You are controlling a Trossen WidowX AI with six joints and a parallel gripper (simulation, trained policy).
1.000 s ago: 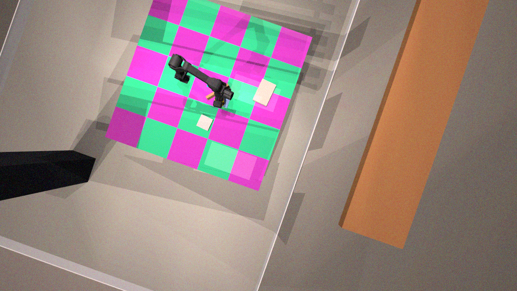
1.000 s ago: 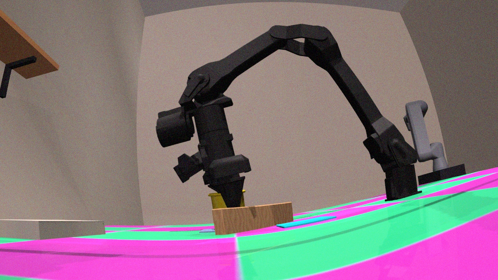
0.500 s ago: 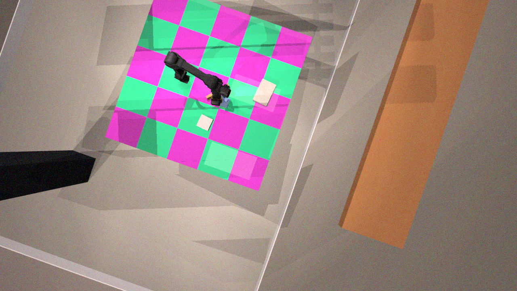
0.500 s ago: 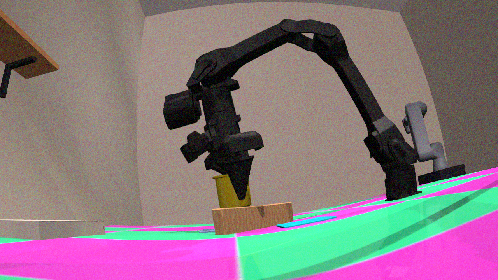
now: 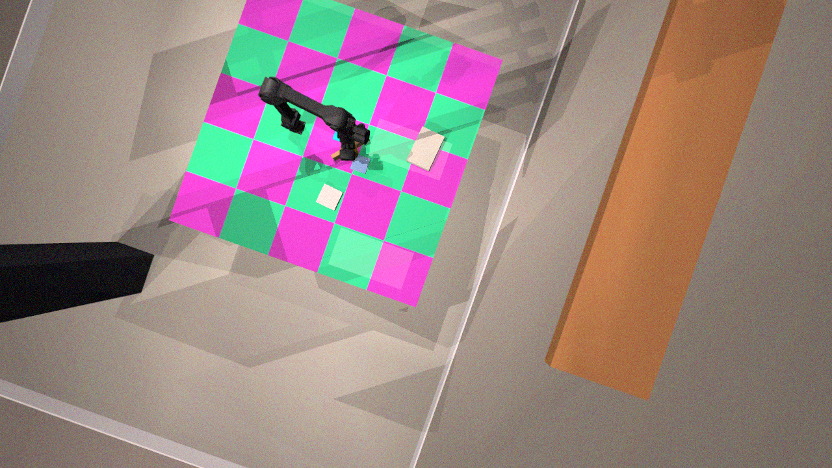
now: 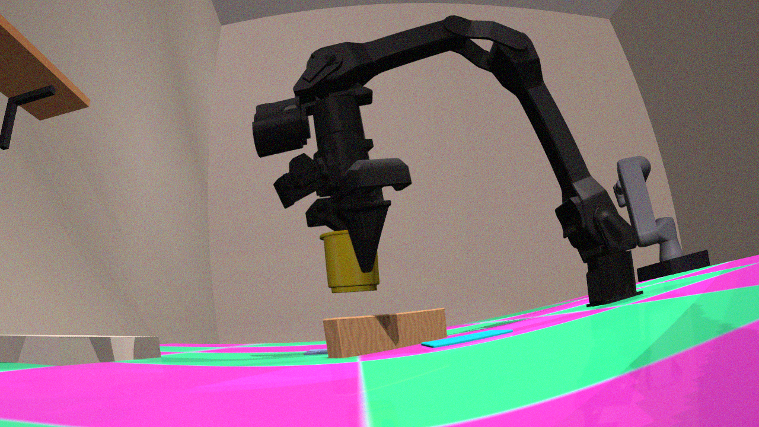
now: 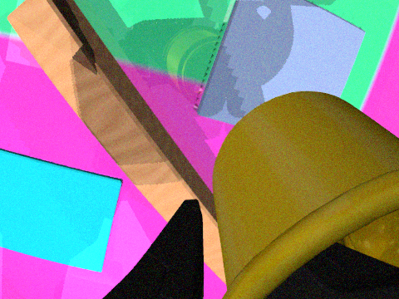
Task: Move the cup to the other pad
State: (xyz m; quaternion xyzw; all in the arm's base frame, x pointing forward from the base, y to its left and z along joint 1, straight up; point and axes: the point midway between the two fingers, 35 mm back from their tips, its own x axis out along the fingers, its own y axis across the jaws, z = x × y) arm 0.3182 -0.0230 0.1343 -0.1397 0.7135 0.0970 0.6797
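The yellow cup (image 6: 339, 263) (image 7: 287, 158) hangs in the air, close to upright. My gripper (image 6: 366, 266) is shut on its wall, with one finger outside; the other is hidden by the cup. The marbles are not visible. The blue-grey pad (image 5: 360, 164) (image 6: 316, 351) (image 7: 324, 50) is bare, on the far side of the wooden bar in the wrist view. The cyan pad (image 5: 337, 136) (image 6: 466, 338) (image 7: 54, 208) lies on the near side, partly hidden by the arm in the top view; no cup is on it.
The wooden bar (image 5: 335, 156) (image 6: 414, 329) (image 7: 108, 112) stands between the pads, below the cup's height. A pale block (image 5: 426, 149) (image 6: 79, 347) and a small white tile (image 5: 329, 197) lie farther off. A grey arm (image 6: 634, 201) stands behind my base. An orange shelf (image 5: 669, 203) (image 6: 42, 74) is outside.
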